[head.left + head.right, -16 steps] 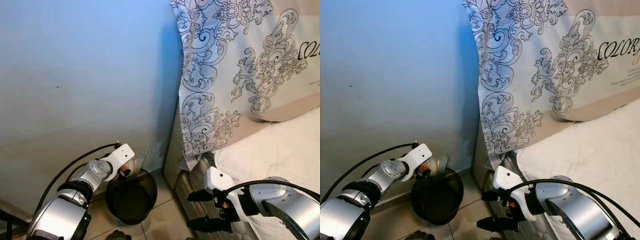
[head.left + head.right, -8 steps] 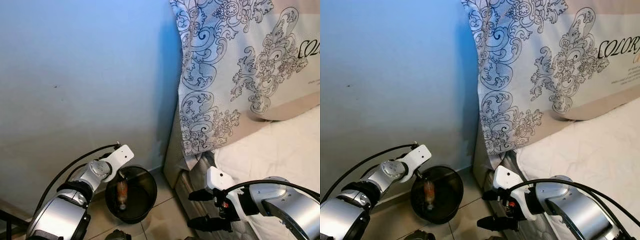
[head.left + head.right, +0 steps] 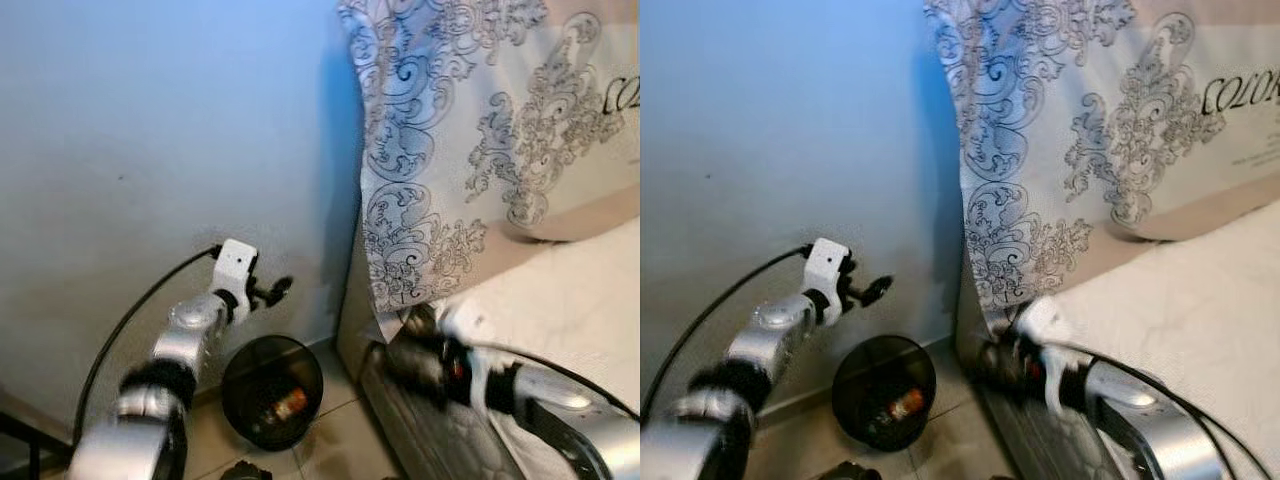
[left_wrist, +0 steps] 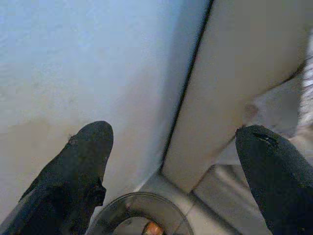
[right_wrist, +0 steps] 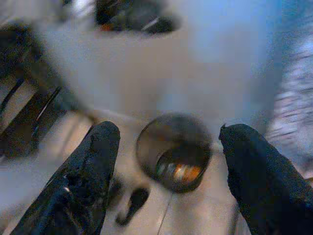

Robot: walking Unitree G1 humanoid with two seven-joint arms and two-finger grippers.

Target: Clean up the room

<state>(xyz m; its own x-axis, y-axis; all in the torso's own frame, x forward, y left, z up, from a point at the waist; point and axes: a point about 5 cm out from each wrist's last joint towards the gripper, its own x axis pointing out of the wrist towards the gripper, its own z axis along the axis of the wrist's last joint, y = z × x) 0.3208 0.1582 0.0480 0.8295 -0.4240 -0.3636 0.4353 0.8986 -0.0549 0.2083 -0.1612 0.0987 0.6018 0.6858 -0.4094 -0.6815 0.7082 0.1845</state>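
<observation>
Down on the tiled floor, the round black wastebasket (image 3: 271,391) stands between the pale blue wall (image 3: 160,150) and the bed, an orange-and-brown bottle (image 3: 290,404) lying inside. Above it the left gripper (image 3: 268,293) hovers, fingers spread and empty. The right gripper (image 5: 164,147), blurred, is spread too.

Left gripper (image 3: 262,291) raised, jaws apart; right gripper (image 5: 166,161) jaws apart, blurred.

My black bin (image 3: 272,392) holds an orange bottle (image 3: 291,404); upper right, a white pillow (image 3: 480,130) with grey scrollwork; pale blue wall (image 3: 160,150).
</observation>
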